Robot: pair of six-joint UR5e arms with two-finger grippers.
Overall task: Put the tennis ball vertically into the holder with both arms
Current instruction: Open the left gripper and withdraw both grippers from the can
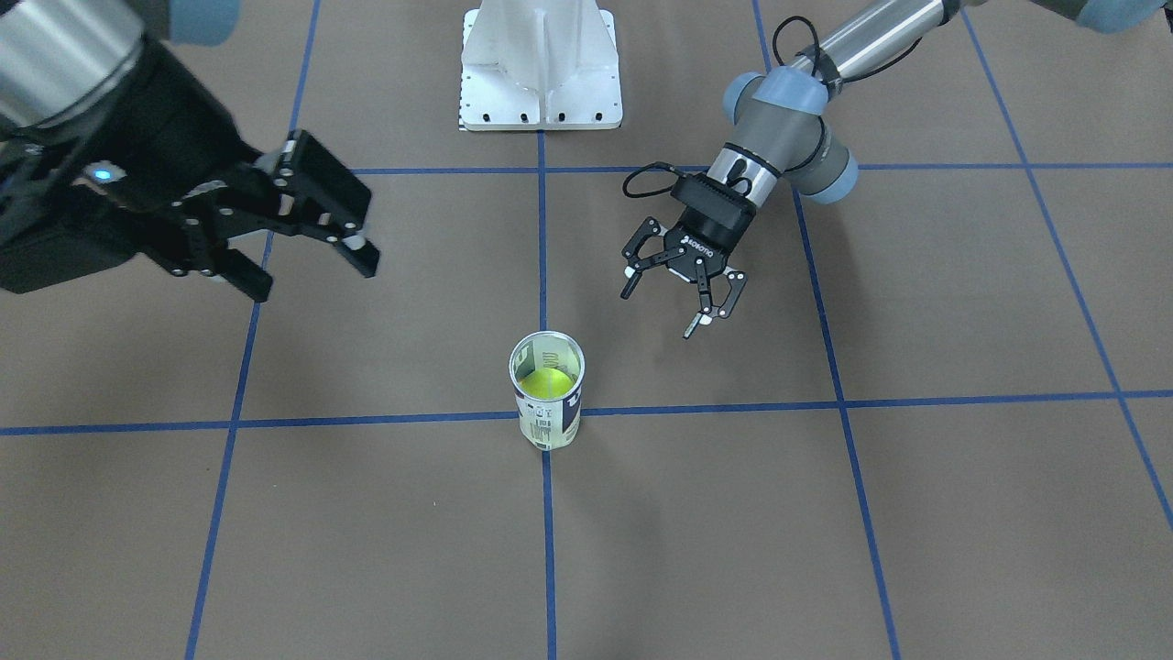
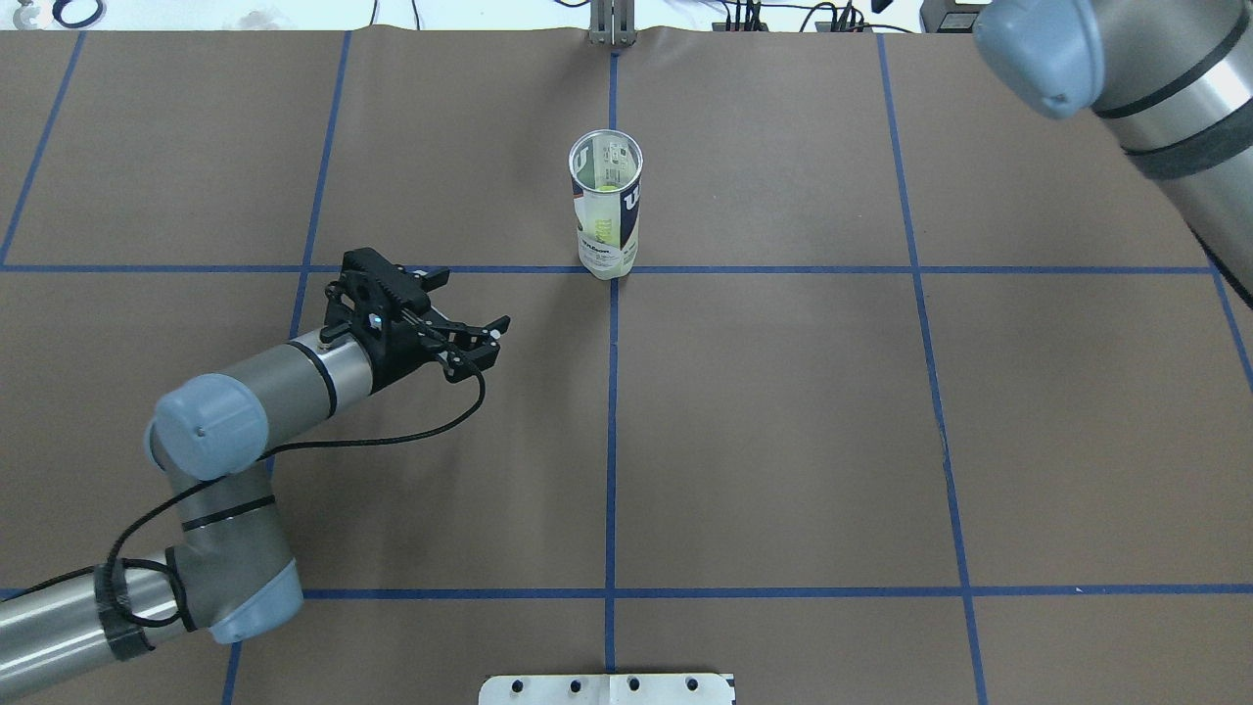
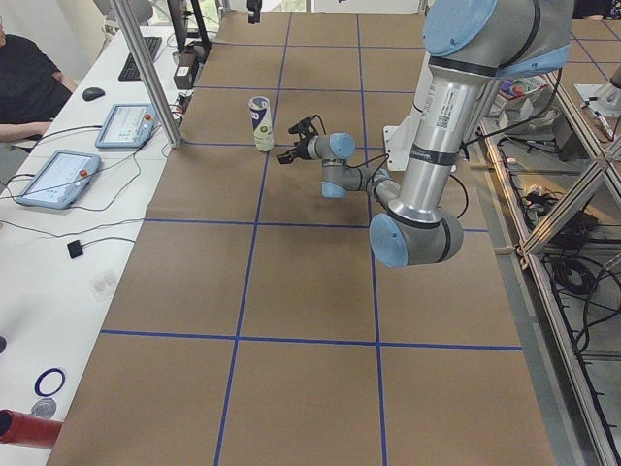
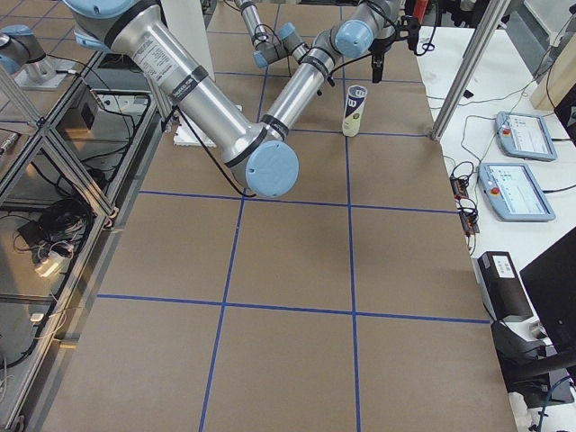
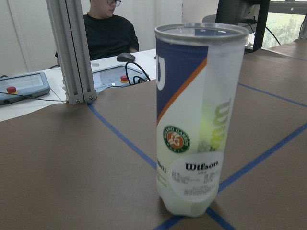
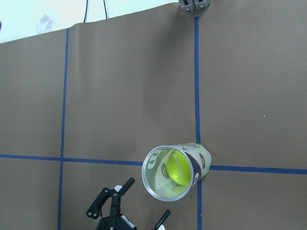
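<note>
Looking down from the front camera, I see the ball (image 1: 542, 383) already about halfway down inside the can (image 1: 550, 420). The can stands upright in the lower middle of the frame, on a crossing of blue lines on the table (image 1: 825, 550). By my reading the insertion is done and only a clean retreat is left.

My worry is a knock. The can is tall, light and free-standing, with nothing steadying it. An arm swinging low past it could tip it, and the ball would roll out.

The left gripper (image 1: 662, 312), right of centre and just above the can in the frame, looks the nearer risk. It is near the can but apart from it, jaws spread wide, holding and touching nothing. The right gripper (image 1: 316, 275) fills the upper left, also wide open and empty, well clear of the can.
</note>
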